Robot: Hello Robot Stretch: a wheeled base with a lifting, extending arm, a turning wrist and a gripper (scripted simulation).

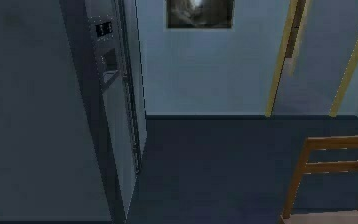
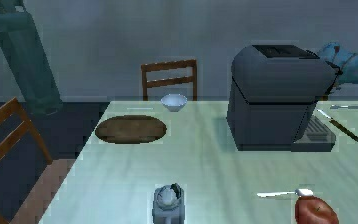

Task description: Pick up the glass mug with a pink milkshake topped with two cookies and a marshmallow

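The end of the robot's own arm is over the pale table (image 2: 207,160) close to its near edge, about the middle of the arm side view's bottom. No milkshake mug, pink filling, cookies or marshmallow can be made out. Which way a handle points cannot be told.

The state of the fingers cannot be told from these views.

The step in hand appears to be lining up for the reach. To do it well, the base should likely settle so the fingers come in level, at the mug's mid-height. They should meet its sides squarely rather than its top, so that it is not tipped.

Coming in that way, the fingers would find an oval brown mat (image 2: 131,129) and a white bowl (image 2: 173,101) well beyond the arm's end. A wooden chair (image 2: 169,72) stands behind those. A bulky dark appliance (image 2: 272,95) sits farther out toward the view's right. A spoon (image 2: 282,193) and a reddish round thing (image 2: 314,210) lie near the table's edge on that same side, apart from the arm's end.

The forward view shows a grey fridge (image 1: 107,90) and a framed picture (image 1: 199,12).
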